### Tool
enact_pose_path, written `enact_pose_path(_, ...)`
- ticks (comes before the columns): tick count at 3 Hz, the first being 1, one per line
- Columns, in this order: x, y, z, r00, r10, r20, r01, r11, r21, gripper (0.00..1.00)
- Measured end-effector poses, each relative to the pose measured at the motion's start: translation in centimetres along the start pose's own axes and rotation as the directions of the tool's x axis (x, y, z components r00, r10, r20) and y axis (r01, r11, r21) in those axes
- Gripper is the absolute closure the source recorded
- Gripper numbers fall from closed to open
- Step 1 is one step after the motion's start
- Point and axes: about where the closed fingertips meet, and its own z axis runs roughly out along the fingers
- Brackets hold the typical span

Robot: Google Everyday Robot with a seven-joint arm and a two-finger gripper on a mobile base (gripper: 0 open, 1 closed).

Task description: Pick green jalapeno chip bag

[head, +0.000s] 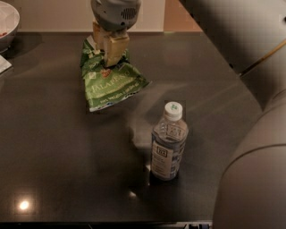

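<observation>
The gripper [107, 54] hangs at upper centre, pointing down from its grey wrist [115, 11]. Its tan fingers [117, 47] seem pinched onto the green jalapeno chip bag [111, 85]. The pale arm [232, 31] fills the right side.
</observation>
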Motion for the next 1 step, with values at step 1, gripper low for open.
enact_pose_path(1,-0.17,-1.0,-0.08,1.0,-0.001,0.004,0.001,0.9992,0.039,1.0)
